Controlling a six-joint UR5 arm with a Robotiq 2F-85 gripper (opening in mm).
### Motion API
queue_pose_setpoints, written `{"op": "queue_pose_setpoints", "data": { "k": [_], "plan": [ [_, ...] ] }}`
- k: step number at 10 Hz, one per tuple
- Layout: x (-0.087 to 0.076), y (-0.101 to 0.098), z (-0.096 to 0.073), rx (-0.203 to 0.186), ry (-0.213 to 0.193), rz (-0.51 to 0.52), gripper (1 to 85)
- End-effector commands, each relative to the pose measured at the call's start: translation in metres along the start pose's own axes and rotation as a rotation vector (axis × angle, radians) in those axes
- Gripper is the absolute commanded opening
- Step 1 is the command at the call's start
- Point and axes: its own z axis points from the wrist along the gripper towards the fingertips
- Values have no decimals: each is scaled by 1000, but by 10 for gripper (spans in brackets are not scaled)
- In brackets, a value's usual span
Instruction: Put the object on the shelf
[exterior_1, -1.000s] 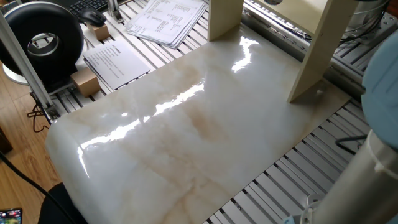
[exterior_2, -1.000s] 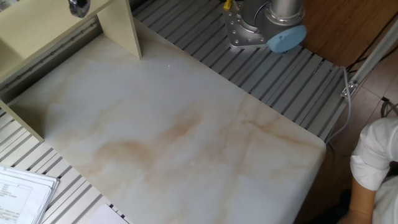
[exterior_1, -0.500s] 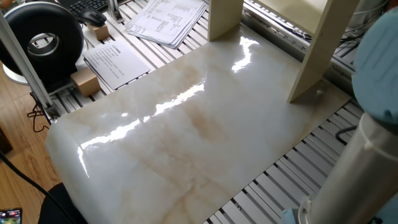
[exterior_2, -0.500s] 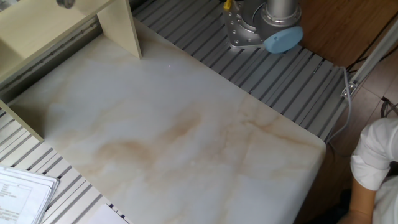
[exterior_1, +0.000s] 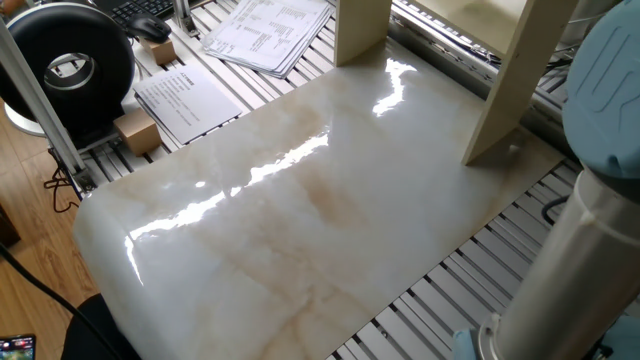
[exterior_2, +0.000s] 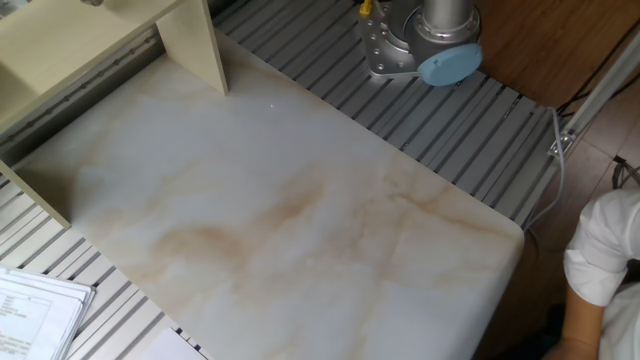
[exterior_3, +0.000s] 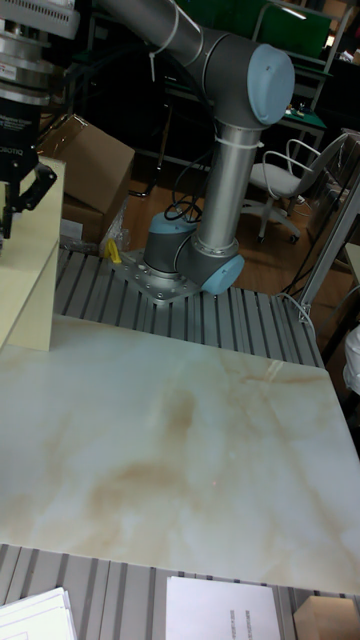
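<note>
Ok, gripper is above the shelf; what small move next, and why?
Probably ease the gripper straight down a little: in the tall view it hangs over the shelf top board, at the picture's edge. The object is not visible, so I cannot confirm it is held.

One fixed view looked down across the marble slab (exterior_1: 300, 220) toward the shelf (exterior_1: 505, 80), the other from opposite, tall view faced the arm base (exterior_3: 185, 265), all shared the slab.

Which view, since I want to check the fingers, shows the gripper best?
The tall fixed view: the gripper hangs at the shelf, fingers apparently spread, partly cropped. One fixed view shows only the arm; the other fixed view shows no clear gripper.
</note>
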Motion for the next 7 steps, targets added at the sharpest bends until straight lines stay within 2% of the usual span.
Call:
{"op": "queue_pose_setpoints", "data": {
  "k": [1,2,7],
  "plan": [
    [3,-4,0,4,1,-40,683],
    [2,-3,0,-2,-4,-54,730],
    [0,-4,0,3,-12,-62,750]
  ]
}}
